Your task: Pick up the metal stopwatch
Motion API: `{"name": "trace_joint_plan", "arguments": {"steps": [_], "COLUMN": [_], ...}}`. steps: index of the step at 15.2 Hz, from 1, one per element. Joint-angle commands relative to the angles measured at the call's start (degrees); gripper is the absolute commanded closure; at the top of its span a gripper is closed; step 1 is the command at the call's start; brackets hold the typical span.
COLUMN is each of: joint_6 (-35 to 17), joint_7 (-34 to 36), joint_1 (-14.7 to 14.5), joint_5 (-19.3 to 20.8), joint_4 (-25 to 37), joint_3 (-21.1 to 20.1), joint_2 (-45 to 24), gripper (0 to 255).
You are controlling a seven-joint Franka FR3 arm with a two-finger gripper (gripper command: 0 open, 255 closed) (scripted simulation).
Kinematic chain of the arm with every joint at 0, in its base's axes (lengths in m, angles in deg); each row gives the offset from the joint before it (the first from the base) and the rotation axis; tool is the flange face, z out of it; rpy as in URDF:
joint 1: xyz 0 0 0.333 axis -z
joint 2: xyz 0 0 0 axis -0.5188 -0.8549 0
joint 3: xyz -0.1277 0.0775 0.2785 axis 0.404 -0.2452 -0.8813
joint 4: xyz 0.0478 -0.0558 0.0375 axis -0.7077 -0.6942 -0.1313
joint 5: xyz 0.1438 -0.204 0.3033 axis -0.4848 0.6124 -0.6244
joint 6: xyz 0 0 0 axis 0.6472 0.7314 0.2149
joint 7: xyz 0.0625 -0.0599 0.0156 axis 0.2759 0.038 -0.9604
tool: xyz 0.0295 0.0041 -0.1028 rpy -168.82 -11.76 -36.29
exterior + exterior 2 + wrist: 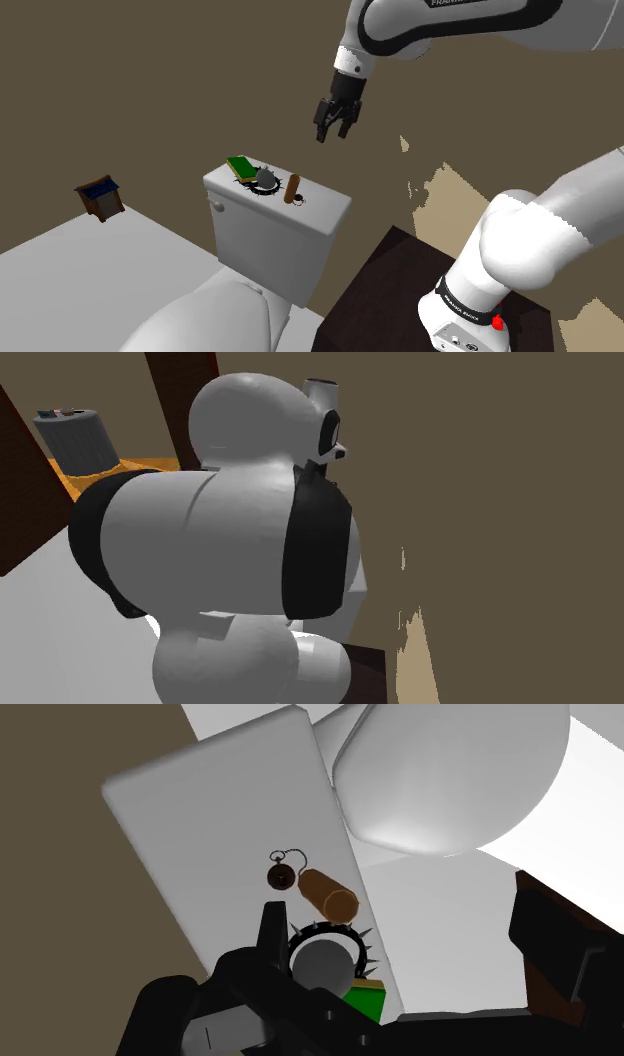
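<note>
The stopwatch (281, 876) is a small dark round disc with a thin ring at its top. It lies on the white toilet tank lid (220, 814), touching or nearly touching a brown cylinder (327, 894). In the shoulder view the stopwatch (298, 202) sits at the foot of the cylinder (293, 186), near the lid's (325, 207) right end. My gripper (333, 127) hangs open well above the lid and to the shoulder view's right of it, holding nothing. In the wrist view the gripper (405, 936) has its fingers spread wide, with the stopwatch beyond the left fingertip.
A black spiked ring around a grey ball (265, 180) and a green block (241, 166) share the lid beside the cylinder. The toilet bowl (215, 310) lies below. A small blue-topped cabinet (101, 197) stands at the left. A grey bin (75, 437) stands behind my arm's bulk.
</note>
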Motion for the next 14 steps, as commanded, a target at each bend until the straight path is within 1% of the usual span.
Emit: {"name": "trace_joint_plan", "arguments": {"steps": [1, 8, 14], "joint_6": [-3.21, -11.0, -14.93], "joint_7": [-0.84, -3.63, -6.28], "joint_1": [0.14, 0.29, 0.9], "joint_5": [-0.72, -4.37, -8.44], "joint_4": [0.99, 7.75, 16.54], "joint_3": [0.68, 2.38, 3.11], "joint_2": [-4.11, -18.71, -31.73], "gripper": [0, 0, 0]}}
